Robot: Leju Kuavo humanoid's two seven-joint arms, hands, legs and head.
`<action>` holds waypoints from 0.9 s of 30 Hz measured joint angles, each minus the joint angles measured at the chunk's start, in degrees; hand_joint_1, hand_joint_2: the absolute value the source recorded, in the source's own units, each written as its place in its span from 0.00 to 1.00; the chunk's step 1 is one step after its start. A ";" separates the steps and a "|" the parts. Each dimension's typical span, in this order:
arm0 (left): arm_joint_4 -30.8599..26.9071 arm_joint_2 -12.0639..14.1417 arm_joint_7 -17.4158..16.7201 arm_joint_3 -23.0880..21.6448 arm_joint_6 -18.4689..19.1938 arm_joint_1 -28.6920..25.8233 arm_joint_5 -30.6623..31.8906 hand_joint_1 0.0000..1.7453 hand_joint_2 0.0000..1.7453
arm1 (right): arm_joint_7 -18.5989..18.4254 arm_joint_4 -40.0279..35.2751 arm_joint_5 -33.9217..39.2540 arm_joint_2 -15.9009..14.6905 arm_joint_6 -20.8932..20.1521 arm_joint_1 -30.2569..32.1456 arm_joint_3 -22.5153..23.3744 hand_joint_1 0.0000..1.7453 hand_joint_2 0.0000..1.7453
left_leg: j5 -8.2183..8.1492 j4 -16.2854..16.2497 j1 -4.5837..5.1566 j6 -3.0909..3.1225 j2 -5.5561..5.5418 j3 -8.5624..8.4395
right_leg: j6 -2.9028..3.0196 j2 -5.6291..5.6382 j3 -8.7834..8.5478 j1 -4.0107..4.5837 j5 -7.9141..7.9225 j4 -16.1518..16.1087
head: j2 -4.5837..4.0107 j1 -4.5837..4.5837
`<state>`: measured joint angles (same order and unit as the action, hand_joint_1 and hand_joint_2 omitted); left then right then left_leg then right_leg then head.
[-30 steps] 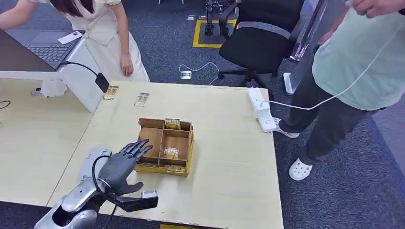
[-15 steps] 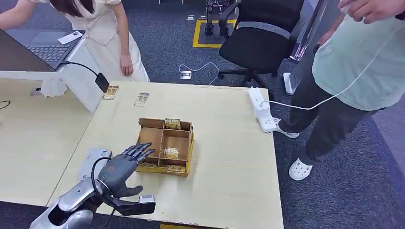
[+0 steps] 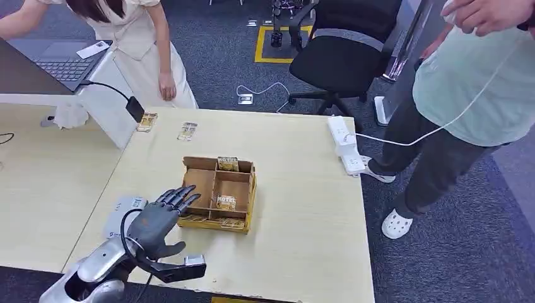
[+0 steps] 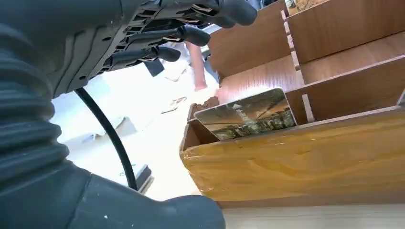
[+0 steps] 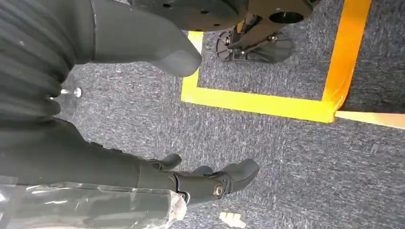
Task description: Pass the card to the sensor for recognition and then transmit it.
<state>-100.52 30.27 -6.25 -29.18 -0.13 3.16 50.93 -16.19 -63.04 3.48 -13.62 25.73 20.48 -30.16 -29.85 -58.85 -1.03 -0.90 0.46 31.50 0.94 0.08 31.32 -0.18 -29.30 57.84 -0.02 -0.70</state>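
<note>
A wooden compartment box [image 3: 253, 192] stands mid-table with several patterned cards in it; one card [image 3: 226, 202] stands in a middle cell. My left hand [image 3: 159, 218] hovers at the box's near-left corner, fingers spread toward it and holding nothing. Close up, its dark fingers [image 4: 191, 33] reach above the box wall [image 4: 305, 157], where a card [image 4: 248, 114] leans in the corner cell. A flat grey sensor pad [image 3: 118, 219] lies partly under my left hand. My right hand [image 5: 200, 181] hangs over the carpet, holding nothing.
Two loose cards [image 3: 147, 121] [image 3: 187, 130] lie at the table's far left. A white power strip [image 3: 346, 145] sits on the far right edge. One person [image 3: 135, 38] stands behind the table by a laptop, another [image 3: 467, 95] at the right. A black chair [image 3: 340, 57] stands beyond.
My left hand has shifted slightly back toward me beside the box, fingers still spread. The box and cards have not moved.
</note>
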 joint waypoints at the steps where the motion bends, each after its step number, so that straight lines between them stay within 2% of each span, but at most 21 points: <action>1: 0.00 -0.07 -0.22 -0.05 0.00 -0.02 0.18 0.00 1.00 | -0.04 0.00 -0.11 0.09 -0.02 0.05 0.20 0.00 1.00 | 0.00 0.00 0.00 0.00 0.00 0.00 | 0.00 0.00 0.00 0.00 0.00 0.00 | 0.00 0.00; 12: 0.04 -0.48 -0.44 -0.22 -0.26 -0.26 1.90 0.00 1.00 | -0.33 -0.02 -2.10 0.87 -1.31 0.62 2.03 0.00 1.00 | 0.00 0.00 0.00 0.00 0.00 0.00 | 0.00 0.00 0.00 0.00 0.00 0.00 | 0.00 0.00; 27: 0.13 -1.62 -1.05 -0.22 -0.46 -1.03 2.49 0.00 1.00 | -1.05 -0.35 -8.61 3.50 -6.12 1.93 7.87 0.00 1.00 | 0.00 0.00 0.00 0.00 0.00 0.00 | 0.00 0.00 -0.01 0.00 0.00 0.00 | 0.00 0.00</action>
<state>-100.39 28.65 -7.30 -29.40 -0.59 2.13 53.42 -17.24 -63.39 -5.14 -10.12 19.60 22.41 -22.29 -29.85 -58.85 -1.03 -0.90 0.46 31.51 0.94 0.08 31.31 -0.18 -29.30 57.84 -0.02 -0.70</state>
